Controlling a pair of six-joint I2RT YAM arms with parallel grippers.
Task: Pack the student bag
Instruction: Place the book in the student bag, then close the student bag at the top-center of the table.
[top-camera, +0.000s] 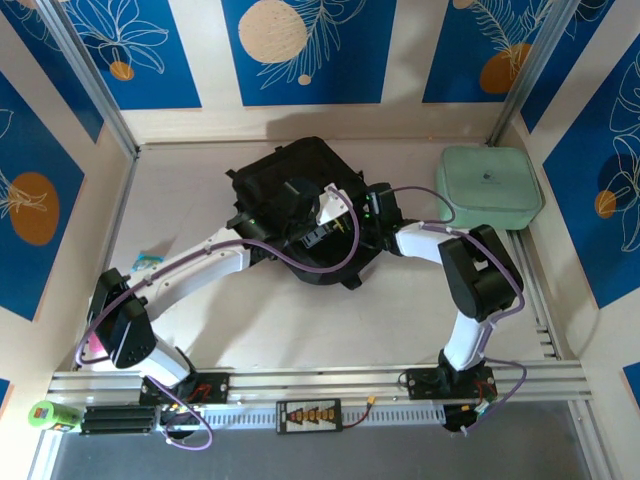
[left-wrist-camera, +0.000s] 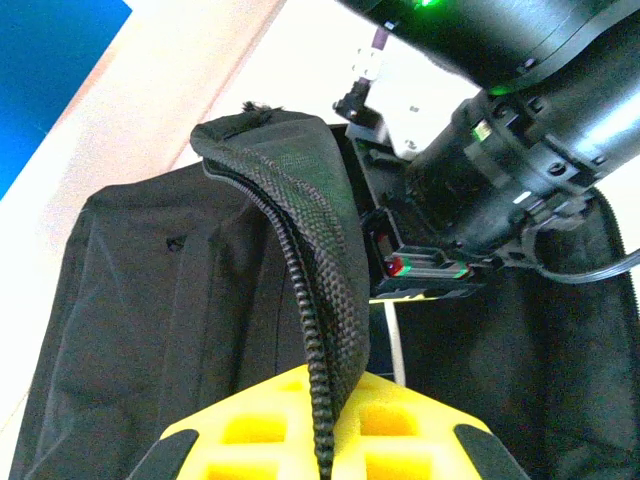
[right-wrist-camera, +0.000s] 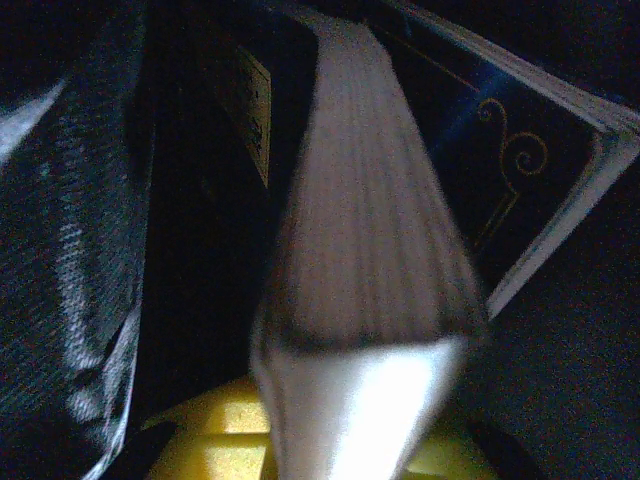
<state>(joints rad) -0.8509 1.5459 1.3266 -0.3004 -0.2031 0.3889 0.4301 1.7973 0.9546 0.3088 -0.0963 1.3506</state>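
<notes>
We see left end effector (left-wrist-camera: 325, 435) clamped on student bag (left-wrist-camera: 130, 300) zipper edge (left-wrist-camera: 305, 260) | right end effector (right-wrist-camera: 350, 440) gripping book (right-wrist-camera: 370, 230) inside bag

My left arm (top-camera: 200, 262) reaches from its base at the near left corner, its white forearm slanting up and to the right toward the middle of the tabletop (top-camera: 300, 320). The left tool (left-wrist-camera: 320, 445) is pinched closed, its yellow fingers (left-wrist-camera: 240, 430) nipping the zippered edge of the student bag (left-wrist-camera: 140, 300). My right arm (top-camera: 478, 275) rises from its base on the right, folds at a black elbow and sends its forearm leftward, so both wrists sit close together. Through the left wrist camera I see the right wrist (left-wrist-camera: 500, 150) just beside mine, a green light lit on it. The right tool (right-wrist-camera: 350, 455) is clamped on a book (right-wrist-camera: 370, 200), held edge-on between its yellow pads (right-wrist-camera: 215, 425).
</notes>
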